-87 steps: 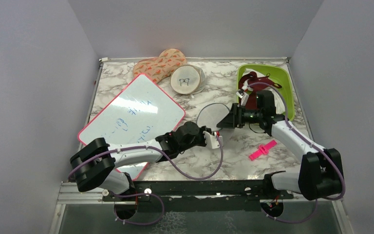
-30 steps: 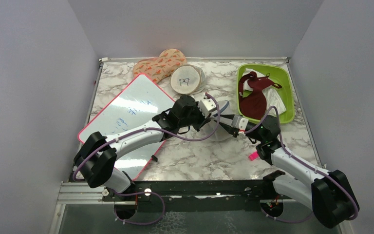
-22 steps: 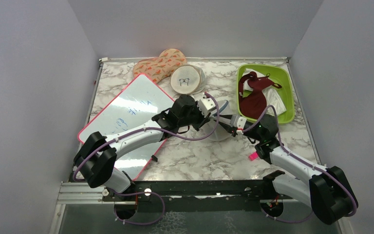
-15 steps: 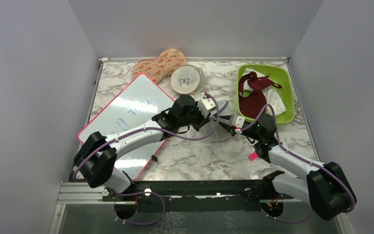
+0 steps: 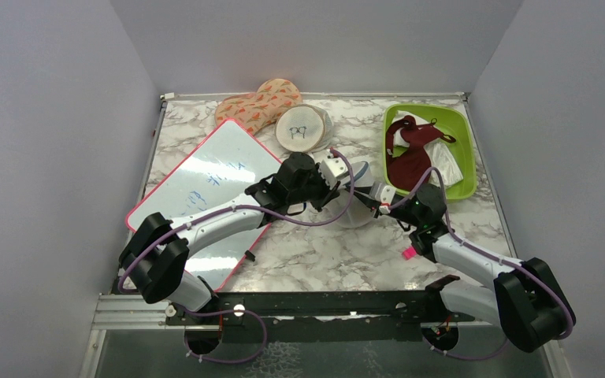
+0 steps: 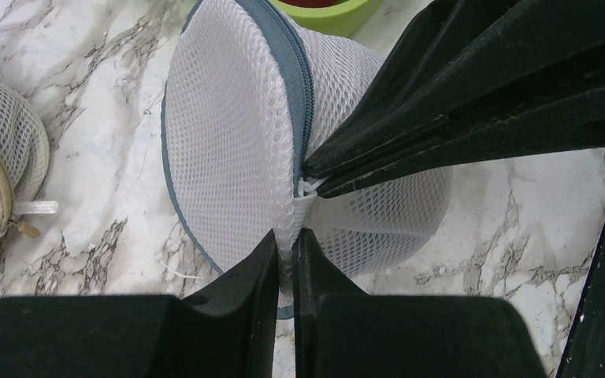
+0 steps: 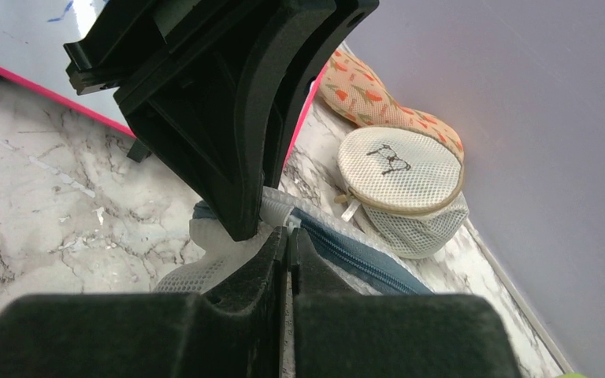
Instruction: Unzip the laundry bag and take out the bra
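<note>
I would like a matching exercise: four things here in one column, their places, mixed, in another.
1 round white mesh laundry bag, grey-blue zip
2 beige round pouch with black drawing
3 dark red garment
4 pink-rimmed whiteboard

A in the green tray
B pinched by left gripper and right gripper
C beside the orange patterned pouch
D under the left arm

Pairs: 1-B, 2-C, 3-A, 4-D

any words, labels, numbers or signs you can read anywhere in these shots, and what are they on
No text can be read in any view.
whiteboard: blue handwriting, too blurred and washed out by glare to read.
beige round pouch: a small black drawing of a pair of glasses, no words.
laundry bag: no label or print shows on the mesh or zip.
</note>
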Tool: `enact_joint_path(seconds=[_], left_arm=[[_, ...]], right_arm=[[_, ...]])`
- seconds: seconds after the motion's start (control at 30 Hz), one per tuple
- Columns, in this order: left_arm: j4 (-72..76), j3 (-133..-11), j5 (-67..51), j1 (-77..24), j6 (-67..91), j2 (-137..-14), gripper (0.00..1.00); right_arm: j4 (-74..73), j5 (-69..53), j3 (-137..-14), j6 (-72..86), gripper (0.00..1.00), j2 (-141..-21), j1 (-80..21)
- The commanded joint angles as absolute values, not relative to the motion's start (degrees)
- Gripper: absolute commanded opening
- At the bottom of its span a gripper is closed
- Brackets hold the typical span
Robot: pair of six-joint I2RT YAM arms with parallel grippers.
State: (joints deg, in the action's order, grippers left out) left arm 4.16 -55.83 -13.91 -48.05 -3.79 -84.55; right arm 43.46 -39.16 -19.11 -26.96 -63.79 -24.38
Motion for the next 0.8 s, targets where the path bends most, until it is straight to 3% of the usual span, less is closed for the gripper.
enact_joint_path(seconds=[0.0,0.4,0.77], left_arm=[[4.2,-57.8,-14.5,-48.2,-4.3,-83.9,0.00],[4.6,-55.4,-10.9,-48.3,-10.1,-80.4,0.00],[12.3,-45.9,-7.3,-48.3,-24.6,-70.9,0.00]], right_arm=[[40.2,-32.9,-19.8,-26.9,0.01,-61.3,-24.5],[31.9,-16.7,-23.8,-16.1,0.01,-57.9,-24.6],[28.4,-5.6,-26.1,-4.2,0.01,-58.9,-24.5]])
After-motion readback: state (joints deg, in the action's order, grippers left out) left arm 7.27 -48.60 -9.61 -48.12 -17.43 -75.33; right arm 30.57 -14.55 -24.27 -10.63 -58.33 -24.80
